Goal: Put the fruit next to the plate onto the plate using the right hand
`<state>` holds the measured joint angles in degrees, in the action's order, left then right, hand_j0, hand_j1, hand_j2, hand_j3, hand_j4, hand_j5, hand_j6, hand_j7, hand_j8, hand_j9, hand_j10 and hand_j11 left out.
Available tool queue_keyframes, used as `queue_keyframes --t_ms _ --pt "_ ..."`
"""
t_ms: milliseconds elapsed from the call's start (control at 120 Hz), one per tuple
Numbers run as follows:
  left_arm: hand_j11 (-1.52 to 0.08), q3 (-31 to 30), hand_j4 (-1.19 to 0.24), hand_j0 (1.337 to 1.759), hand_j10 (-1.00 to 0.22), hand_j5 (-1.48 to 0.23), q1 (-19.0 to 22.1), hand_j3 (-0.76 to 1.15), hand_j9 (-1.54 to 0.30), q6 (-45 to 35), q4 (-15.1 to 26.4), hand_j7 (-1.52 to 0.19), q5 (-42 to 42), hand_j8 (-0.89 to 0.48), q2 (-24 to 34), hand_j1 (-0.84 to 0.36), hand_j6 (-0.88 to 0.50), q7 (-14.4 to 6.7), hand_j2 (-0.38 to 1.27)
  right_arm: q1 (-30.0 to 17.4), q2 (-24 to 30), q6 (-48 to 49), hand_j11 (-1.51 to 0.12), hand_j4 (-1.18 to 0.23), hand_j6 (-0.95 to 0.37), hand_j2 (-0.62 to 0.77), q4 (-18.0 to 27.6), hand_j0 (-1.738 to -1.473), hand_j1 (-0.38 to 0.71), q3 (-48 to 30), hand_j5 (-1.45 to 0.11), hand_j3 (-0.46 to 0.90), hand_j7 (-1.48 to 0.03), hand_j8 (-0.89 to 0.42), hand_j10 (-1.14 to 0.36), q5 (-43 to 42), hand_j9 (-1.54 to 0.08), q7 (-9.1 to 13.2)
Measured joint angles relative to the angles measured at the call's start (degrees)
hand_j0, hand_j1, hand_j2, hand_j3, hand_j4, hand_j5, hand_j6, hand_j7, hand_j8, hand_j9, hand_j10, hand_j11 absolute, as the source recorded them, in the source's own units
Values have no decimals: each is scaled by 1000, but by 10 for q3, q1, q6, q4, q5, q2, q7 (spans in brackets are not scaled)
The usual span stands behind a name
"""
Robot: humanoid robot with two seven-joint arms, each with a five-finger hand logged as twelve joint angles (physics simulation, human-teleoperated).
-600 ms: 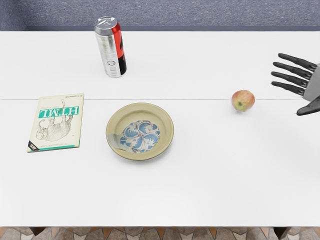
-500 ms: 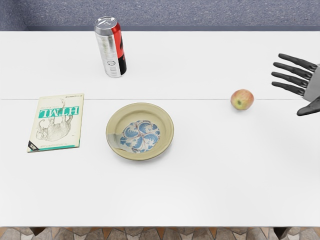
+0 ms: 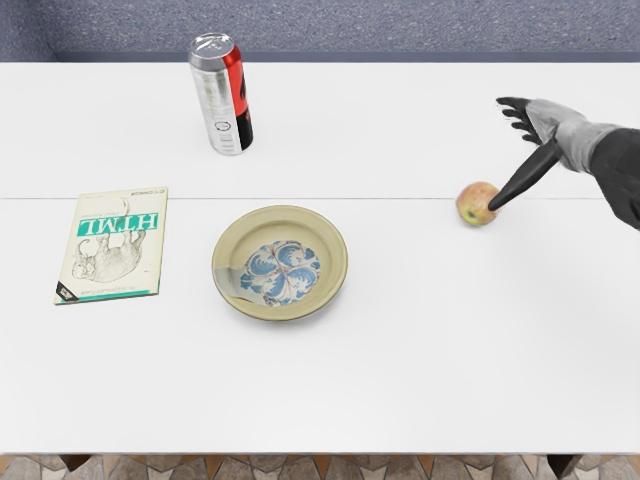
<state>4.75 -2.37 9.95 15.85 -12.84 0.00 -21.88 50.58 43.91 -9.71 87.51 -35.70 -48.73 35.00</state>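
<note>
The right hand [image 3: 545, 130], at the frame's right edge half a second ago, has swung in over the table [image 3: 450, 330]; its fingers are spread and grasp nothing, the thumb [image 3: 520, 180] tip touching the apple [image 3: 474, 203]. The apple, nudged slightly left, sits on the table well right of the plate [image 3: 226, 250]. One apple, one plate, one can [image 3: 222, 95] and one book [image 3: 112, 245] lie on the white tabletop, with a grey-blue wall [image 3: 400, 25] behind and patterned floor [image 3: 300, 467] below.

can [image 3: 223, 95]: glossy metal | plate [image 3: 228, 243]: glazed ceramic | book [image 3: 112, 244]: matt paper
</note>
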Motion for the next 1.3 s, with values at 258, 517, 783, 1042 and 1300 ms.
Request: queue_keyframes --t_ms 258,517,783,1042,1300 --pt "0 0 0 1658 0 0 0 0 0 0 0 0 0 0 0 349 0 0 0 72 -97 -118 -38 -31 -32 -4 -107 -1658 -316 186 -38 0 -38 -32 -31 -71 -38 0" --pt "0 0 0 1658 0 0 0 0 0 0 0 0 0 0 0 349 0 0 0 75 -182 -135 -137 -108 -109 -19 -207 -1658 -224 216 -137 0 -137 -108 -107 -78 -137 0" --pt "0 0 0 1658 0 0 0 0 0 0 0 0 0 0 0 349 0 0 0 65 -189 -136 -333 -258 -260 -49 -220 -1658 -43 225 -333 0 -333 -259 -258 -78 -333 0" --pt "0 0 0 1658 0 0 0 0 0 0 0 0 0 0 0 349 0 0 0 61 -189 -135 -484 -375 -376 -40 -220 -1658 87 227 -483 0 -484 -350 -374 -77 -484 0" --pt "0 0 0 1658 0 0 0 0 0 0 0 0 0 0 0 349 0 0 0 61 -191 -134 -681 -504 -414 39 -220 -1652 188 233 -641 -1 -643 -196 -352 -76 -668 0"
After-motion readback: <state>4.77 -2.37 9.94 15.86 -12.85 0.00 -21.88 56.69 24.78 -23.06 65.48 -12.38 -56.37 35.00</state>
